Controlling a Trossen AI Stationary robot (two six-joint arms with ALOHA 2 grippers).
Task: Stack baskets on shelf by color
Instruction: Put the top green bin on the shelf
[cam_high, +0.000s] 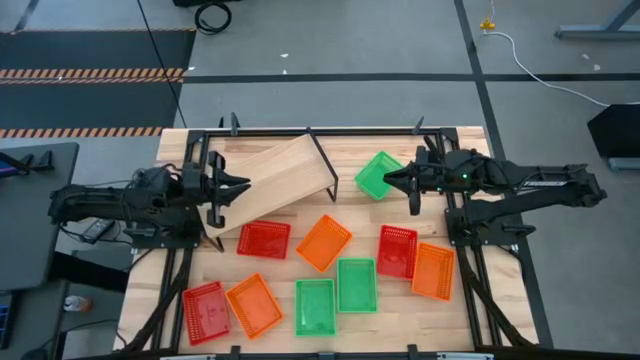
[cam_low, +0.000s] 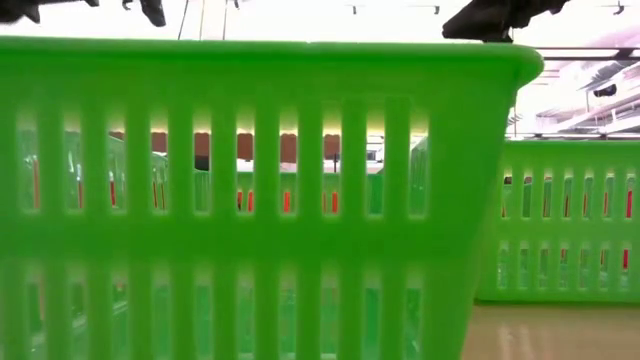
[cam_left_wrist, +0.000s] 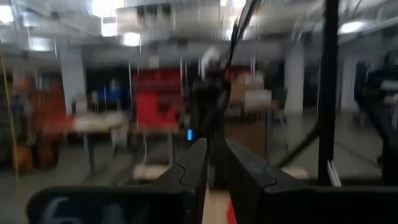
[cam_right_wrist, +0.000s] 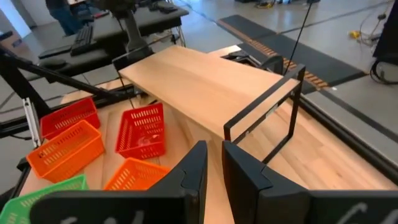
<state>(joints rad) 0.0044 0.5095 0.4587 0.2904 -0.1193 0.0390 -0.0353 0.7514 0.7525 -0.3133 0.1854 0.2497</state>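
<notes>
In the high view we see the shelf (cam_high: 278, 178) lying askew across the upper middle of the table (cam_high: 470, 320), its pale plank running from the lower left up toward the right, with its thin black leg frame showing at the right end. The left gripper (cam_high: 243, 186) sits at the shelf's left end, over the plank's edge; whether its fingers pinch the plank we cannot tell from above, and in the left wrist view the two dark fingers (cam_left_wrist: 189, 171) stand with only a narrow gap between them, nothing clearly held. The right gripper (cam_high: 388, 180) hovers at the upper right of the frame, just beside a green basket (cam_high: 379, 174) (the only basket lying apart from the others); its fingers (cam_right_wrist: 193, 168) are close together in the right wrist view with nothing between them. The remaining eight baskets lie scattered over the lower half of the table: a red one (cam_high: 264, 240) just below the shelf, an orange one (cam_high: 324, 242) beside it, two green ones (cam_high: 356, 285) side by side at lower centre, a red (cam_high: 397, 251) and an orange (cam_high: 432, 271) to the right, and a red (cam_high: 206, 312) with an orange (cam_high: 253, 304) at lower left. None rests on the shelf. A green basket wall (cam_low: 250, 200) fills the low view.
</notes>
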